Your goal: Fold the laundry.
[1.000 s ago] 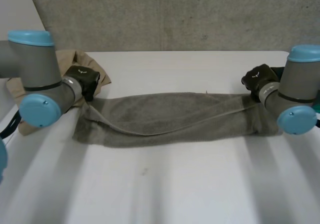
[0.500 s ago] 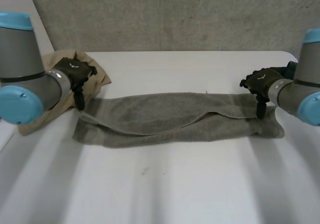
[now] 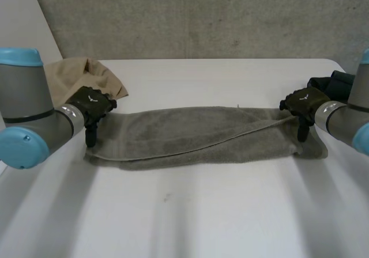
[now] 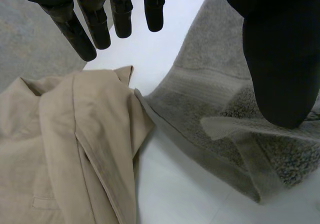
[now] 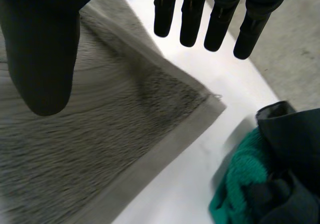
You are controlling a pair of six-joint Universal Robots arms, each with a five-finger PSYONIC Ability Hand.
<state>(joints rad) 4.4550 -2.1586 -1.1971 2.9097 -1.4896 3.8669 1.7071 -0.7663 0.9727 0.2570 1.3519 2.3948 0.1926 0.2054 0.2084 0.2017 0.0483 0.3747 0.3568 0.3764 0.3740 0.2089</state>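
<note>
Your left robot hand point(image 3: 90, 105) and right robot hand point(image 3: 303, 103) hover empty, fingers straight, at the ends of the towel point(image 3: 190, 134), so pinch both layers squarely before folding.

Grey towel point(image 3: 196, 137) (folded lengthwise), left hand point(image 3: 91, 105) and right hand point(image 3: 302, 102) at its ends.

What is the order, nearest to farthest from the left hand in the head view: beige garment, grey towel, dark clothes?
1. grey towel: its end lies at the left hand.
2. beige garment: just behind that hand.
3. dark clothes: far across, on the robot's right side.
</note>
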